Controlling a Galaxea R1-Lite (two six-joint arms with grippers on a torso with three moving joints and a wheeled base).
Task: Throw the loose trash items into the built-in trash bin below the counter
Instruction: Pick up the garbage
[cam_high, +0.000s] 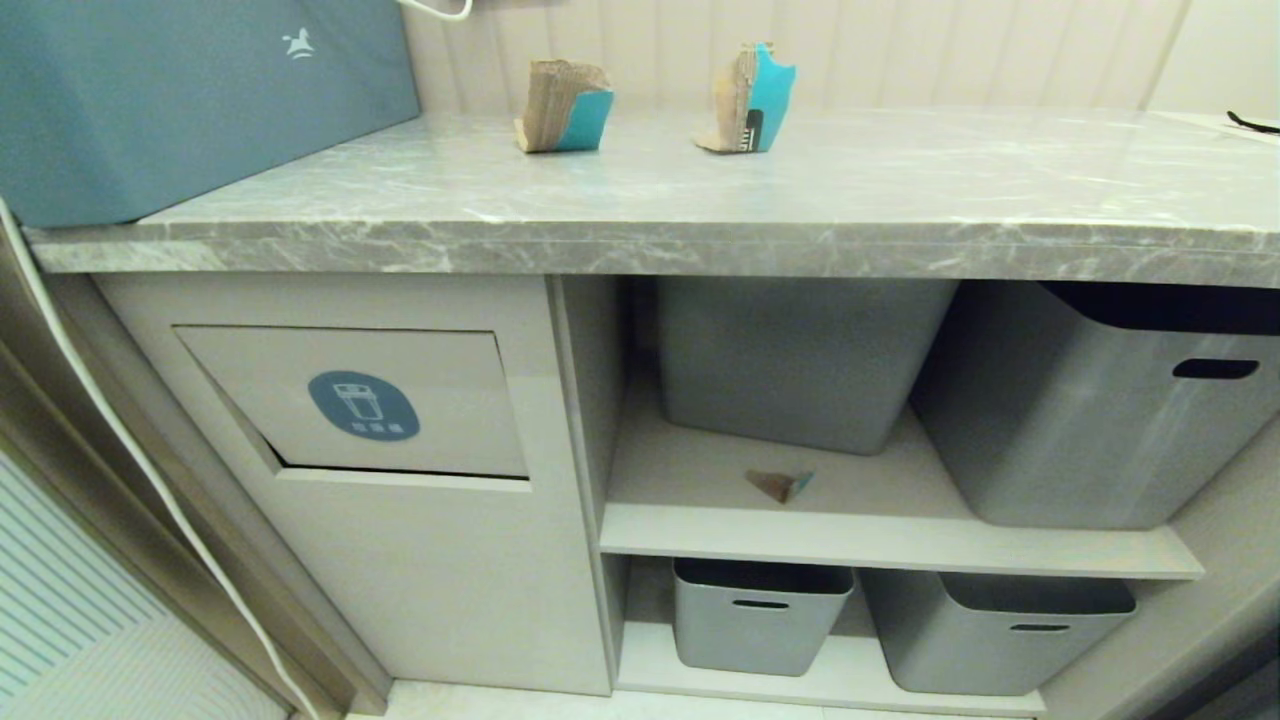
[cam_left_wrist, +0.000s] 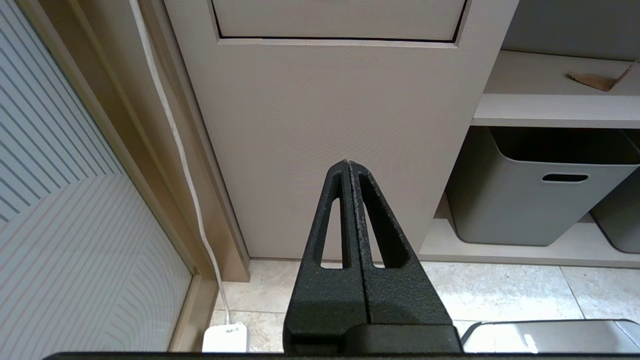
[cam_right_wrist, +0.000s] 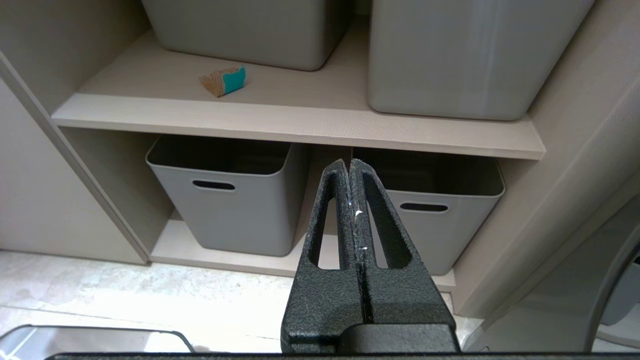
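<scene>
Two brown cardboard chunks with turquoise faces, one (cam_high: 563, 106) to the left of the other (cam_high: 752, 98), stand at the back of the grey marble counter (cam_high: 700, 200). A small folded cardboard scrap (cam_high: 781, 484) (cam_right_wrist: 223, 81) (cam_left_wrist: 595, 81) lies on the upper open shelf. The trash bin's flap (cam_high: 365, 402), with its round blue sticker, sits in the beige cabinet front below the counter's left part. My left gripper (cam_left_wrist: 347, 164) is shut and empty, low before the cabinet front. My right gripper (cam_right_wrist: 349, 162) is shut and empty, low before the lower shelf. Neither arm shows in the head view.
A large teal-blue box (cam_high: 190, 100) stands on the counter's left end. Grey storage bins fill the upper shelf (cam_high: 1090, 410) and the lower one (cam_high: 760, 615). A white cable (cam_high: 130, 440) hangs down the left wall to a white adapter (cam_left_wrist: 225, 339) on the tiled floor.
</scene>
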